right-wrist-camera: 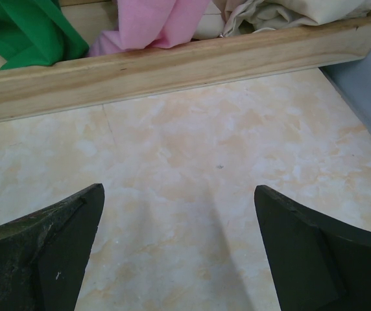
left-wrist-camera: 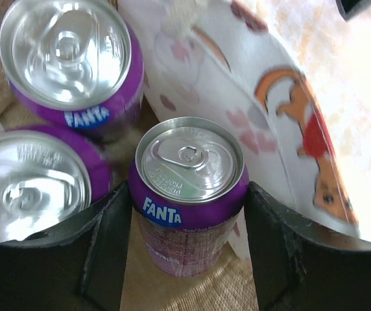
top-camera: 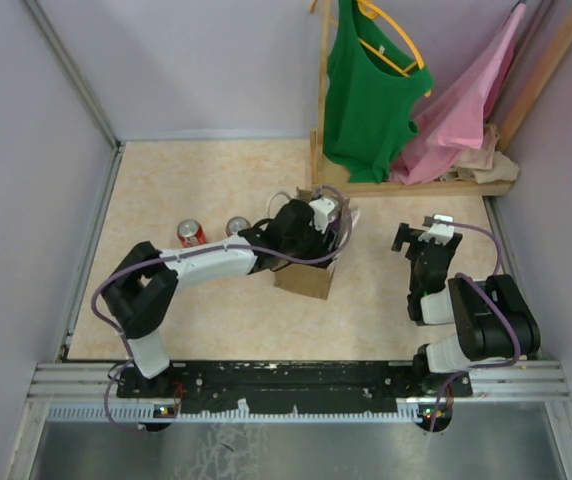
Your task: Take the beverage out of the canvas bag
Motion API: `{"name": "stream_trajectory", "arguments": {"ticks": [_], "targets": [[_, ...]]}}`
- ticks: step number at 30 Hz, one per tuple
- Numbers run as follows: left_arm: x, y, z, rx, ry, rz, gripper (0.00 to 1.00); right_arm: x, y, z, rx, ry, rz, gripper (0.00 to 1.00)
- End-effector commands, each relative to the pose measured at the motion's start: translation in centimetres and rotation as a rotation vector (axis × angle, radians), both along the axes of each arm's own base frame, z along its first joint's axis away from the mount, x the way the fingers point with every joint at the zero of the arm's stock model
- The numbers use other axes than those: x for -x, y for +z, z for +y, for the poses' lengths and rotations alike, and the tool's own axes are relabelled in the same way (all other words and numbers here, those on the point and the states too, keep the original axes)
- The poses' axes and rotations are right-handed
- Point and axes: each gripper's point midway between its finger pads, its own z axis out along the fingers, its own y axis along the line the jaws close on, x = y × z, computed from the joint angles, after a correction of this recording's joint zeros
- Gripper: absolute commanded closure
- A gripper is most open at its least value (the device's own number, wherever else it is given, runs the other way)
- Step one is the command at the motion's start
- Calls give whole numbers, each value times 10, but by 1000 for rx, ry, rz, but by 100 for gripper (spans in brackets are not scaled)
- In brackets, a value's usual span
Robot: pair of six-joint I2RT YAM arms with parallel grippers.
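Note:
The tan canvas bag (top-camera: 304,279) stands upright at the table's middle, and my left gripper (top-camera: 326,220) reaches down into its open top. In the left wrist view the gripper (left-wrist-camera: 189,223) is shut on a purple Fanta can (left-wrist-camera: 189,188), with one finger pressed against each side of it. Two more purple Fanta cans (left-wrist-camera: 69,61) (left-wrist-camera: 30,184) stand beside it on the bag's woven floor (left-wrist-camera: 192,288). The bag's white printed lining (left-wrist-camera: 283,110) is on the right. My right gripper (top-camera: 421,236) (right-wrist-camera: 179,246) is open and empty over bare table, right of the bag.
A red can (top-camera: 190,233) and a silver-topped can (top-camera: 237,226) stand on the table left of the bag. A wooden rack base (right-wrist-camera: 172,65) with a green shirt (top-camera: 366,90) and pink cloth (top-camera: 466,110) is at the back right. Grey walls enclose the table.

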Motion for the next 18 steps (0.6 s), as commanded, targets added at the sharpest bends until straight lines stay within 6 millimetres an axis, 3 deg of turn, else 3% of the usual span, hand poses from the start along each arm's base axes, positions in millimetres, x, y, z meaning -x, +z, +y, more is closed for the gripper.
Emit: {"name": "stream_trajectory", "arguments": {"ticks": [1, 10, 18], "targets": [[3, 64, -4, 207, -17, -174, 100, -6, 16, 0, -8, -2, -56, 1], [21, 140, 30, 473, -9, -486, 100, -7, 16, 0, -8, -4, -57, 1], [32, 185, 42, 607, -35, -658, 100, -7, 16, -1, -8, -4, -56, 1]]}}
